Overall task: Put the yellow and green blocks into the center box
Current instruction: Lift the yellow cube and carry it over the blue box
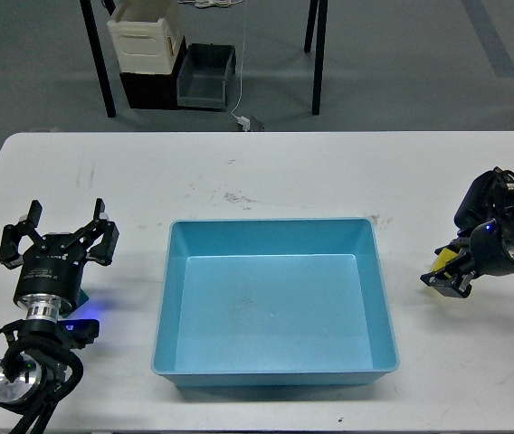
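A: Block (442,260), yellow, at three o'clock of the blue box (273,304): where is it held?
B: It is clamped in the right gripper (447,275), just off the table (284,176), likely for carrying over the box rim.
A: And the left gripper (56,237)?
B: It is spread wide at nine o'clock, nothing held. A green block is partly seen behind it.
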You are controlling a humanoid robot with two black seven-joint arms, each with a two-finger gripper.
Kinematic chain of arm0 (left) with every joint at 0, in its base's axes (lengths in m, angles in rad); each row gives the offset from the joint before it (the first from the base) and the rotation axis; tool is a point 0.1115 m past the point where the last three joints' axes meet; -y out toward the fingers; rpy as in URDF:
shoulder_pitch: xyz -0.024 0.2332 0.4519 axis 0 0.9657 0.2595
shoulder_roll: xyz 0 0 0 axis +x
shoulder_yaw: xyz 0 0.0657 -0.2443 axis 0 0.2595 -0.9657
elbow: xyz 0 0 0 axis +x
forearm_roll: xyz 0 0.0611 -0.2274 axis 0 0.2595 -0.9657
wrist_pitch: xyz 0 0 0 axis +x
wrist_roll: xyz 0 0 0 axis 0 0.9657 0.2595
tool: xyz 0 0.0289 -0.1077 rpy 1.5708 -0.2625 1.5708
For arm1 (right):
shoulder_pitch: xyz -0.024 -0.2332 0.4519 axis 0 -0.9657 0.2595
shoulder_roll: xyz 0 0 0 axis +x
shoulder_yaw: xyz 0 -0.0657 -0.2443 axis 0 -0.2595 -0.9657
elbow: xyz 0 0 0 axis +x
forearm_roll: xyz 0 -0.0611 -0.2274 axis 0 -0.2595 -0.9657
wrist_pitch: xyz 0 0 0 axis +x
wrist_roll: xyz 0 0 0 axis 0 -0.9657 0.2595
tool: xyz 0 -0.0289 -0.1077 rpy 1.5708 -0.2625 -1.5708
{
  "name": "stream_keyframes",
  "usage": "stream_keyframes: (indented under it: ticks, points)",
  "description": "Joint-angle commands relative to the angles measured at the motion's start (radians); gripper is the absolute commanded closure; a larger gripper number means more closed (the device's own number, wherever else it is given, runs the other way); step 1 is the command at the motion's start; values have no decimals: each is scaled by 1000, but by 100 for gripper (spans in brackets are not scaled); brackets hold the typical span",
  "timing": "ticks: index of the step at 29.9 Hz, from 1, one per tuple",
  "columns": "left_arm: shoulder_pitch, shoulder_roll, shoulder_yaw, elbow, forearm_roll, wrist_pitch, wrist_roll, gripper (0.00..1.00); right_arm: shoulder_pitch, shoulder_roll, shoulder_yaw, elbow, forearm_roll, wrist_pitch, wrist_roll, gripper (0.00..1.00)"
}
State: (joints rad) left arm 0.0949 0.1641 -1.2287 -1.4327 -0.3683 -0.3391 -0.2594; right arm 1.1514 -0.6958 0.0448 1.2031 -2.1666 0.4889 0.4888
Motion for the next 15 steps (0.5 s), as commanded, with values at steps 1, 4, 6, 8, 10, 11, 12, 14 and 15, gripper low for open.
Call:
stream_keyframes:
  ticks: [1, 4, 6, 8, 10, 11, 12, 14, 15]
  points:
    - [0, 0, 0, 0, 0, 0, -1, 0, 135, 1, 6, 10, 54, 0, 0, 74]
    - [0, 0, -2, 0, 2, 3, -1, 0, 240, 10, 1, 56, 102, 0, 0, 74]
    - [0, 0, -3, 0, 2, 3, -1, 0, 289, 13, 0, 130, 132, 0, 0, 74]
    - [0, 0, -2, 0, 2, 2, -1, 0, 326, 36, -2, 211, 172, 0, 0, 74]
    - [0, 0, -2, 0, 0, 2, -1, 0, 361, 90, -3, 259, 224, 0, 0, 74]
    - [-1, 0, -2, -2, 0, 2, -1, 0, 378, 116, -9, 266, 244, 0, 0, 74]
    - [-1, 0, -2, -2, 0, 2, -1, 0, 389, 137, -25, 268, 251, 0, 0, 74]
    - [-1, 0, -2, -3, -1, 2, -1, 0, 401, 177, -68, 259, 246, 0, 0, 74]
    - [-1, 0, -2, -3, 0, 2, -1, 0, 404, 197, -86, 254, 246, 0, 0, 74]
